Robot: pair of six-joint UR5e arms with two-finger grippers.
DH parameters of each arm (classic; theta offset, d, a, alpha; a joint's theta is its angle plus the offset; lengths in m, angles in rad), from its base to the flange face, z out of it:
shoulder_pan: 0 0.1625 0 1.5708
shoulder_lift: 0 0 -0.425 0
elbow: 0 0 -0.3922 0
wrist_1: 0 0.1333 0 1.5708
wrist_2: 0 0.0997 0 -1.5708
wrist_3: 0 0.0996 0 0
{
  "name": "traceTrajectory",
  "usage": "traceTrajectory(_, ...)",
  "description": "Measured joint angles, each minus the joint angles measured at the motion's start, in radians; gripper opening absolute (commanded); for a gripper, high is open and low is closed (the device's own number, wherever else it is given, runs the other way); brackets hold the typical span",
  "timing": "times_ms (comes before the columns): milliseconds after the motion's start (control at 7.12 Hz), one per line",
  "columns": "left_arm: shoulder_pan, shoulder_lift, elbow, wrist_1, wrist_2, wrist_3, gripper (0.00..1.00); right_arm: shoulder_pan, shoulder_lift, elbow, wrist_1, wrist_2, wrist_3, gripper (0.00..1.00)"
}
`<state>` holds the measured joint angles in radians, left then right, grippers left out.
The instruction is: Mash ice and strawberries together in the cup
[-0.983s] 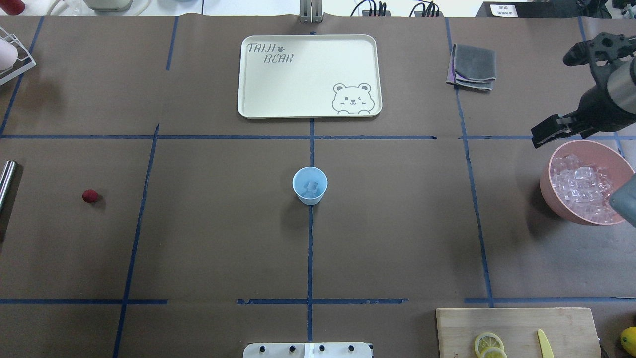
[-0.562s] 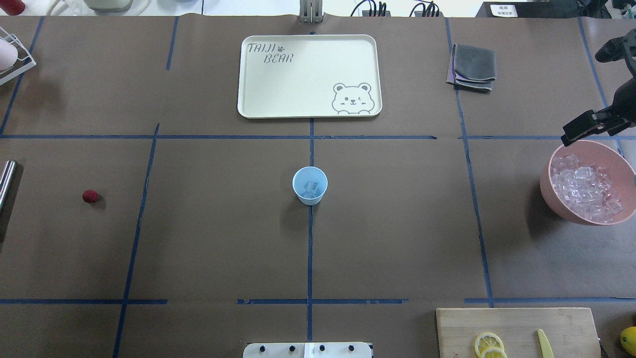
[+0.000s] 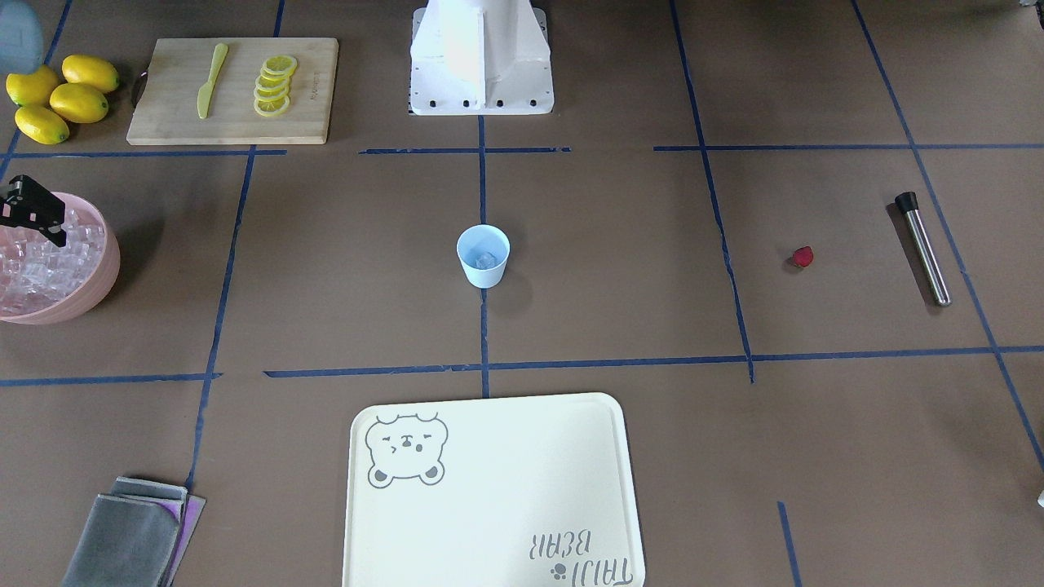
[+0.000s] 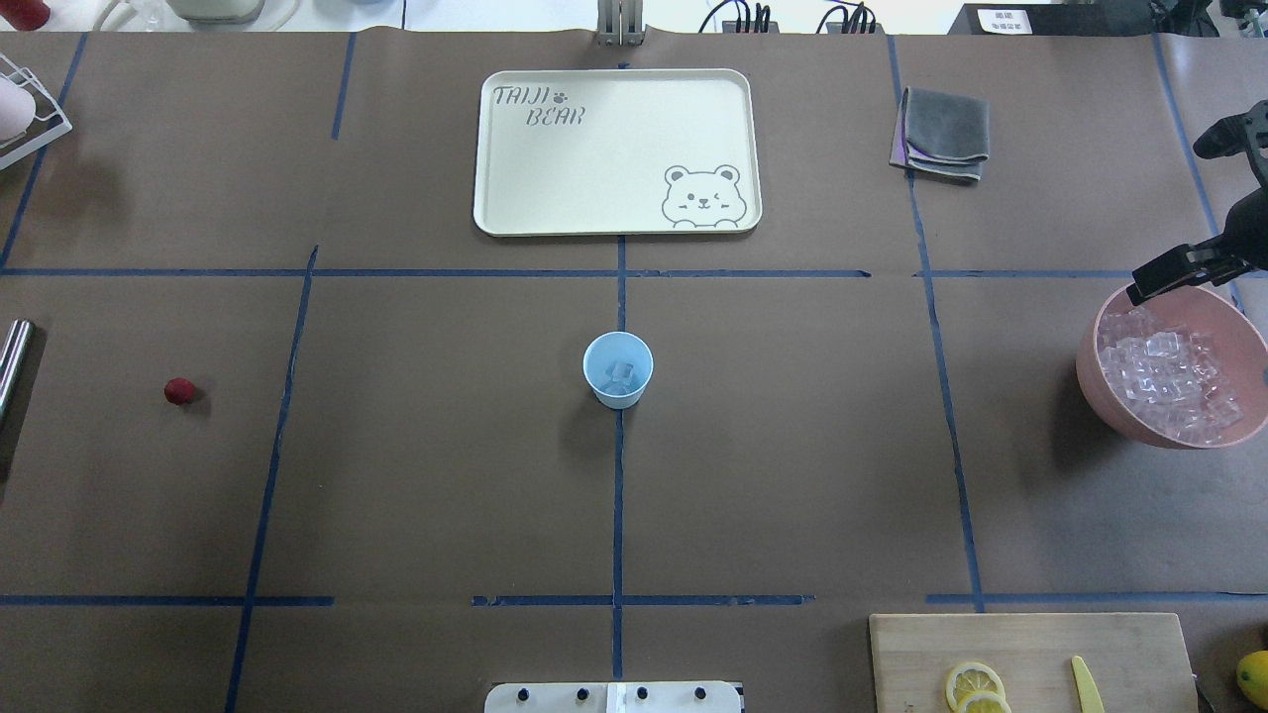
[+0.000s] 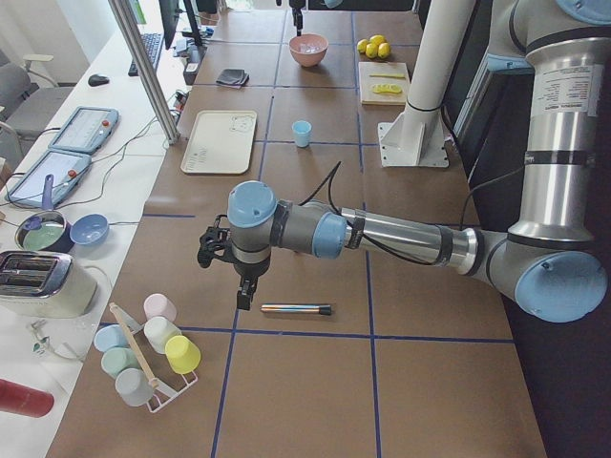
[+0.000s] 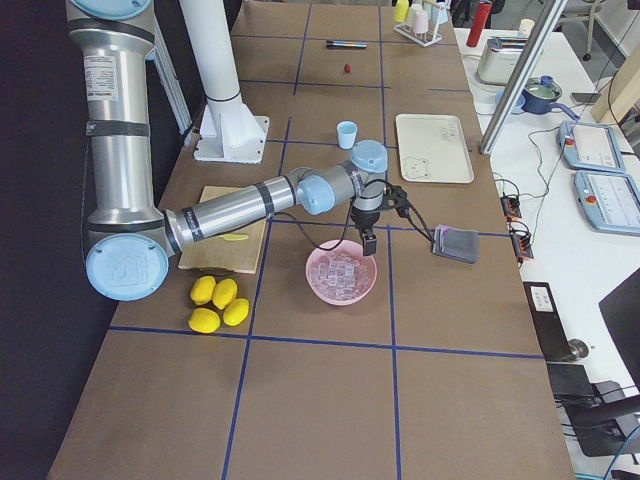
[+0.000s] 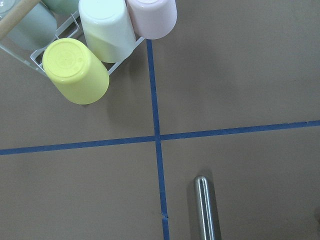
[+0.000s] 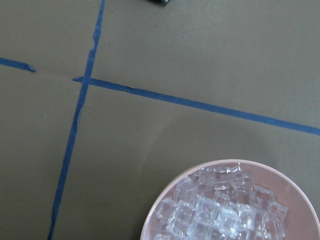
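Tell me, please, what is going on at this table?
The right gripper hangs at the rim of the pink bowl full of ice. The blue cup in the middle already has some ice in it. The strawberry lies alone, untouched, and the left gripper hovers near the metal rod.

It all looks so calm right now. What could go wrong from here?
The right gripper hangs at the rim of the pink bowl; a low move could knock it and spill ice. The cup stands free, with nothing holding it, so dropping or mashing could tip it. The strawberry lies loose, far from the cup; it might roll when pinched.
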<state>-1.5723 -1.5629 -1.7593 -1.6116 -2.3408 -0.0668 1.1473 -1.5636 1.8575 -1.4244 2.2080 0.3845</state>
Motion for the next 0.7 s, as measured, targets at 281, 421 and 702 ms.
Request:
traceTrajectory(281, 0.0, 0.004, -0.009, 0.0, -0.001, -0.011, 1.0, -0.001, -0.025, -0.045, 0.049, -0.004, 0.028, 0.82)
traceTrajectory(421, 0.0, 0.004, -0.01, -0.001, -0.001, -0.012, 1.0, -0.002, -0.031, -0.064, 0.054, -0.005, 0.032, 0.78)
traceTrajectory(702, 0.0, 0.004, -0.011, -0.001, -0.001, -0.013, 1.0, -0.015, -0.031, -0.085, 0.056, -0.006, 0.034, 0.74)
